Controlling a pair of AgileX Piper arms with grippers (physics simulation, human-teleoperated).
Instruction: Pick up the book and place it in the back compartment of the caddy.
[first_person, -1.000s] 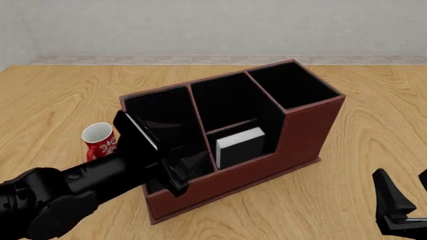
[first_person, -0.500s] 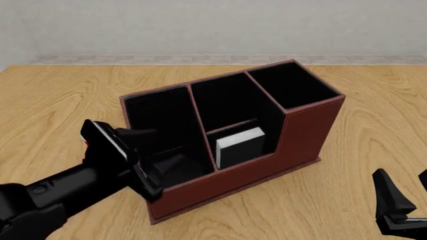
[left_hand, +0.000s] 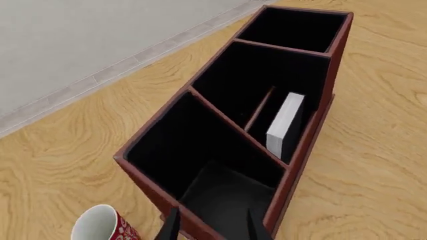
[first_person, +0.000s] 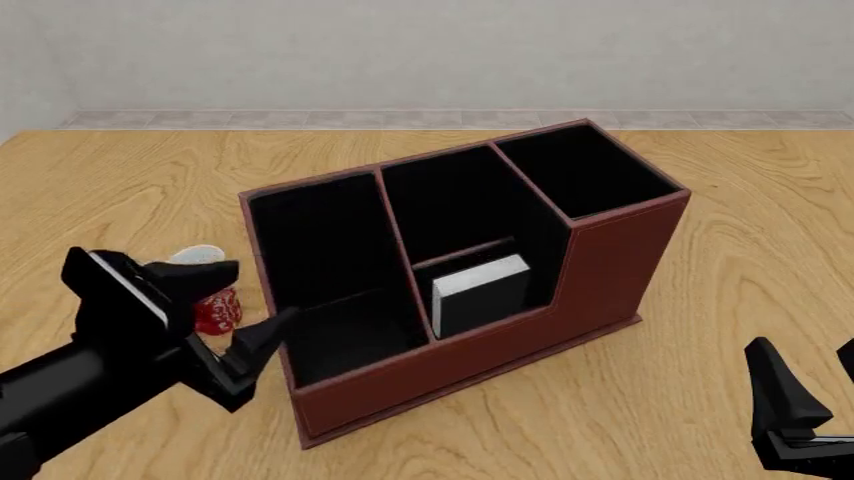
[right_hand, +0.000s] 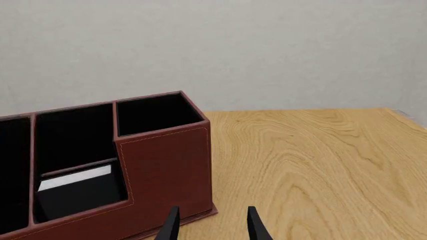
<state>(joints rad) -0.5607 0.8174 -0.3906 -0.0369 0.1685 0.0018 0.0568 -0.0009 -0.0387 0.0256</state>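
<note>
Nearest, at the front view's lower right corner, the right gripper (first_person: 805, 425), low over the desk (first_person: 694, 400), jaws apart and holding nothing; at lower left, the left gripper (first_person: 227, 315), jaws apart and empty, just outside the caddy's near left corner. Partly hidden behind that gripper, a red-and-white mug (first_person: 207, 300), upright on the desk just beside the caddy's left wall. Then the caddy (first_person: 507, 345) itself, reddish-brown with black lining, set at an angle on the desk. Inside, the book (first_person: 478, 293), upright with white page edges up, in the near pocket of the split middle section, against the lowered front wall; just beyond the thin cross divider, the back compartment (first_person: 447, 205), dark. Farthest, a pale wall.
</note>
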